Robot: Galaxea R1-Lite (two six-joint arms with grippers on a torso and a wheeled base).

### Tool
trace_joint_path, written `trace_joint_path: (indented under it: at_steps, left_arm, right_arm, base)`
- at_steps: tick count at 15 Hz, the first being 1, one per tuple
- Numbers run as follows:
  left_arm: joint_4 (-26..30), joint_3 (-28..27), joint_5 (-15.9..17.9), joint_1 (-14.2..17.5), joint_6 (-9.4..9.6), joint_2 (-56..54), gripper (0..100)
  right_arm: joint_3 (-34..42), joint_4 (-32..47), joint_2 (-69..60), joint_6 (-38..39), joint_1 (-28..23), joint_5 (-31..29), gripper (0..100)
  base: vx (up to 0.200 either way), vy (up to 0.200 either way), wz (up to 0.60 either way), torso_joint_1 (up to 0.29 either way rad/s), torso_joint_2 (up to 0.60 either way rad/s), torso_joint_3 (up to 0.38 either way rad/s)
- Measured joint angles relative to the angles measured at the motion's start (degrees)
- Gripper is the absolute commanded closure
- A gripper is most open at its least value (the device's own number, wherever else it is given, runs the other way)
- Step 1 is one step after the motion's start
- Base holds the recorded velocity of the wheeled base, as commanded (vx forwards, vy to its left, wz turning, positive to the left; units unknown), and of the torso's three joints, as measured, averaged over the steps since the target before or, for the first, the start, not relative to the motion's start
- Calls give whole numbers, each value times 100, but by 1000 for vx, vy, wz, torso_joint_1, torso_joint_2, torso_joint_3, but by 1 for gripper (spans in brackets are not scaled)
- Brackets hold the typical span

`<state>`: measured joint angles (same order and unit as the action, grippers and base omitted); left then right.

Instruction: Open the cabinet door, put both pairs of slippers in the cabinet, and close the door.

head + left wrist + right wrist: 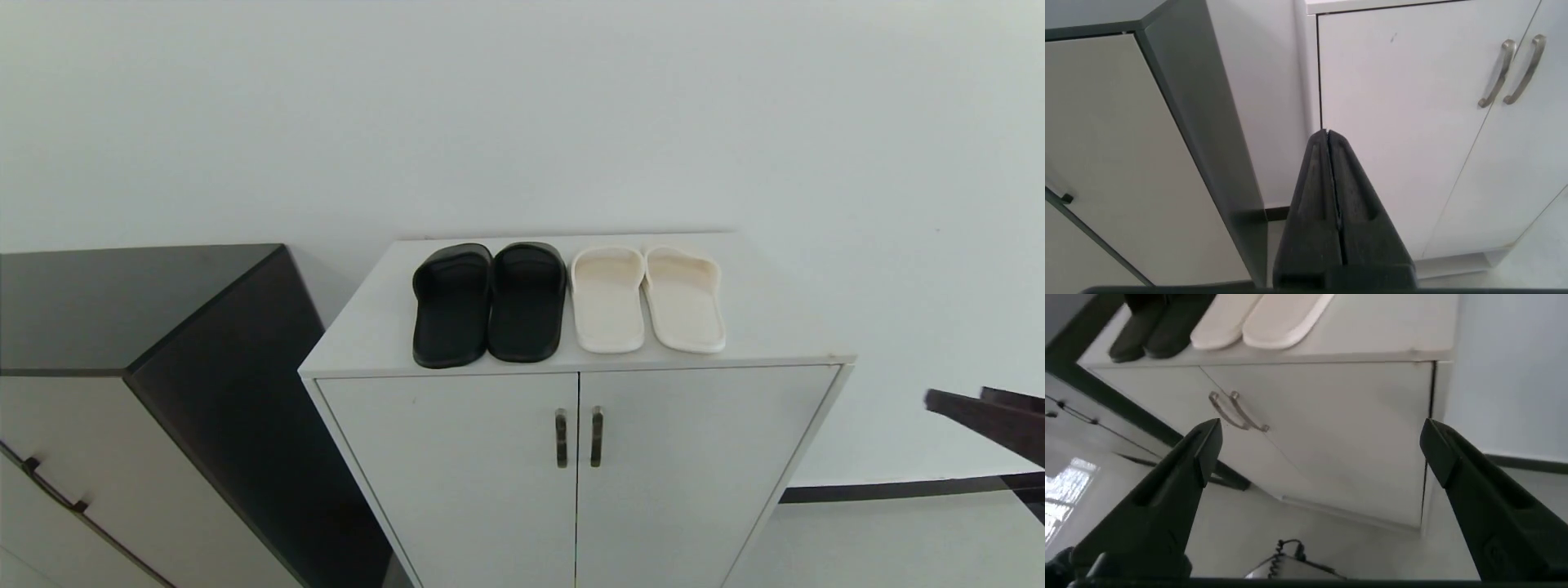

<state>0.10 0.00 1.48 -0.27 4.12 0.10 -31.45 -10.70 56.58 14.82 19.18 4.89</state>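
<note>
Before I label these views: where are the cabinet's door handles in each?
Head view: handles at the door seam, below the slippers.
Left wrist view: handles beyond the shut left tool.
Right wrist view: handles between the fingers of the open right tool.
Shared landmark: the door seam.

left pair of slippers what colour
The left pair of slippers is black; the head view shows it best.

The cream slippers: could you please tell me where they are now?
In the head view, the cream slippers sit atop the white cabinet, right of the black slippers.
</note>
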Motion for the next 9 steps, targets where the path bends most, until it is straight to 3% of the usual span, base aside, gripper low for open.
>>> trace_joint_path:
  at_steps: [3, 9]
  left_arm:
    - [1, 0, -2, 0, 0, 0, 100]
    - [6, 0, 2, 0, 0, 0, 100]
  right_arm:
    - [-718, -68, 950, 406, 1436, -1402, 0]
    - [-2398, -45, 2528, 521, 2244, -2768, 0]
  base:
    - [0, 0, 0, 0, 0, 0]
    - [0, 0, 0, 0, 0, 0]
